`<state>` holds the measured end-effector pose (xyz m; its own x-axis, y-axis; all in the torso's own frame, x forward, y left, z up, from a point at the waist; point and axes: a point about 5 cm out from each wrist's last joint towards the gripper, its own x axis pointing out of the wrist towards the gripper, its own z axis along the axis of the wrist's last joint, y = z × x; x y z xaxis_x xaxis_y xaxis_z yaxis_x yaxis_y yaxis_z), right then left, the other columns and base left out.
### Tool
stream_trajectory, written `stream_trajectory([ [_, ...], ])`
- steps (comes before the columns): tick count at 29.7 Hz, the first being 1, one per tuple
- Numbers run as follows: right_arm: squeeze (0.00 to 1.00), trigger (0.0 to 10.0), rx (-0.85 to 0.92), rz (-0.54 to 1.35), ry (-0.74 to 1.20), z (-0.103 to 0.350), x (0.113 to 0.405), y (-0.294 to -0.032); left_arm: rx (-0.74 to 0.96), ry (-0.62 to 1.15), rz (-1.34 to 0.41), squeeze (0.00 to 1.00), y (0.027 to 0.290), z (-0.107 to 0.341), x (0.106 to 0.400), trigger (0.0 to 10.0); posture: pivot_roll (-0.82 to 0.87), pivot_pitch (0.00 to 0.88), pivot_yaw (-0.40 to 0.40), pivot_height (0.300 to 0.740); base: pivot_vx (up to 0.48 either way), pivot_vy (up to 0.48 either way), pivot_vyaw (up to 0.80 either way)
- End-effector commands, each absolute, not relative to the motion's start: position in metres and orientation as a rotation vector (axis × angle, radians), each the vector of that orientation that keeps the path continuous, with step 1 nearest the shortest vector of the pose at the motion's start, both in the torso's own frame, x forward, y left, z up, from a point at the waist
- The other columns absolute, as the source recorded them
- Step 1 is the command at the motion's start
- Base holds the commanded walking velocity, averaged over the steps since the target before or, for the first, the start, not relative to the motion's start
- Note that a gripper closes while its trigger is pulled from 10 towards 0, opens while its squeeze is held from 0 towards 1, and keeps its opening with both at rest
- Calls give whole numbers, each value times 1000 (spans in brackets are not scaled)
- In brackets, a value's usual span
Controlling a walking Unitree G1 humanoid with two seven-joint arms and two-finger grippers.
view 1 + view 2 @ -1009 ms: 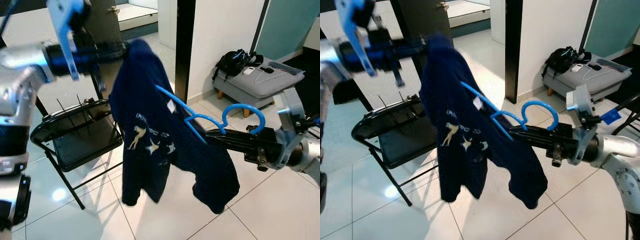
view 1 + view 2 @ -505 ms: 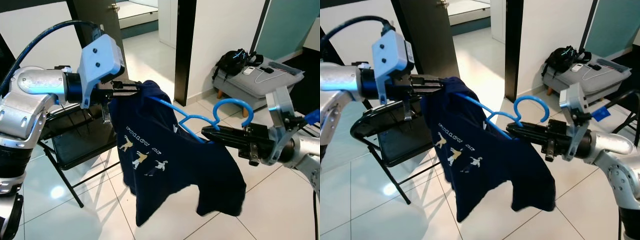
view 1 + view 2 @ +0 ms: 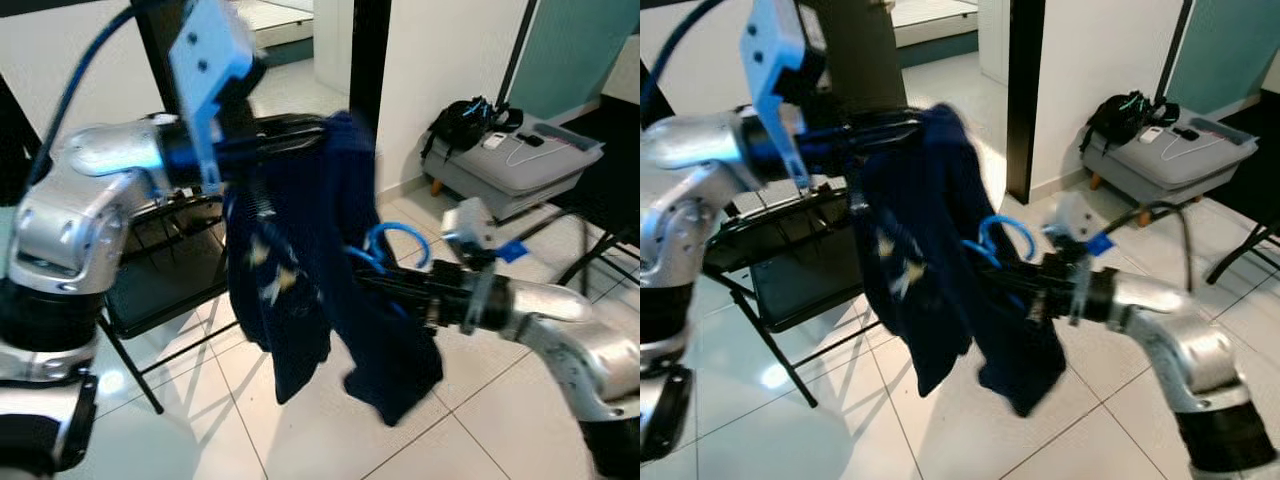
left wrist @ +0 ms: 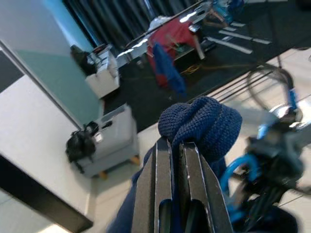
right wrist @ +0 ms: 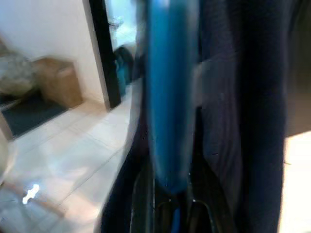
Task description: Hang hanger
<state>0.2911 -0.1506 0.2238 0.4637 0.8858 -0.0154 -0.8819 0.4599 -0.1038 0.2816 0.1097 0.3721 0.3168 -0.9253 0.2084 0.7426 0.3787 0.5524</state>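
Carrying a dark navy shirt (image 3: 300,270) partly on a blue hanger (image 3: 392,252) between both arms, mid-air above the white tiled floor (image 3: 480,420), with no rail or hook to hang it on in sight. Judging the step as working the shirt onto the hanger, which is only partly inside it; next needing the shirt's other shoulder pulled over the hanger's free end, while keeping the garment from sliding off.

Pinching a bunched fold of the shirt's knitted collar with the left claw (image 4: 177,145), fingers nearly closed with the fabric bulging out past the tips, holding it high beside the black folding chair (image 3: 165,270). Gripping the hanger with the right claw (image 3: 372,282), reaching in from the right and half buried in the hanging cloth; in the right wrist view, fingers set close on either side of the blue plastic bar (image 5: 167,97), closed on it.

Blurring over the shirt and both arms, so the exact lie of the hanger inside the shirt being hard to tell. Standing further off by the wall, a grey bench (image 3: 520,165) bearing a black bag (image 3: 465,122)
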Motion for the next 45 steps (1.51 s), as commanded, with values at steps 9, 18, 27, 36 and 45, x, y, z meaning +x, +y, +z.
stream_trajectory([
  [9, 0, 10000, -51, 980, -168, 245, 308, -156, 783, -251, -929, 0, 135, 299, 305, 10000, -21, 52, 43, 740, 0, 0, 0],
  [18, 0, 10000, -137, 1223, 12, 222, 276, -148, 885, -274, -554, 0, 176, 313, 336, 10000, -33, 59, 46, 740, 0, 0, 0],
  [27, 0, 10000, -235, 1283, 203, 191, 263, -141, 712, -423, -398, 0, 181, 348, 337, 10000, -39, 64, 45, 740, 0, 0, 0],
  [36, 0, 10000, -244, 1142, 130, 205, 283, -148, 719, -440, -398, 0, 179, 350, 337, 10000, -35, 65, 40, 740, 0, 0, 0],
  [45, 0, 10000, -238, 855, -74, 245, 313, -172, 766, -431, -397, 0, 180, 346, 339, 10000, -34, 67, 37, 740, 0, 0, 0],
])
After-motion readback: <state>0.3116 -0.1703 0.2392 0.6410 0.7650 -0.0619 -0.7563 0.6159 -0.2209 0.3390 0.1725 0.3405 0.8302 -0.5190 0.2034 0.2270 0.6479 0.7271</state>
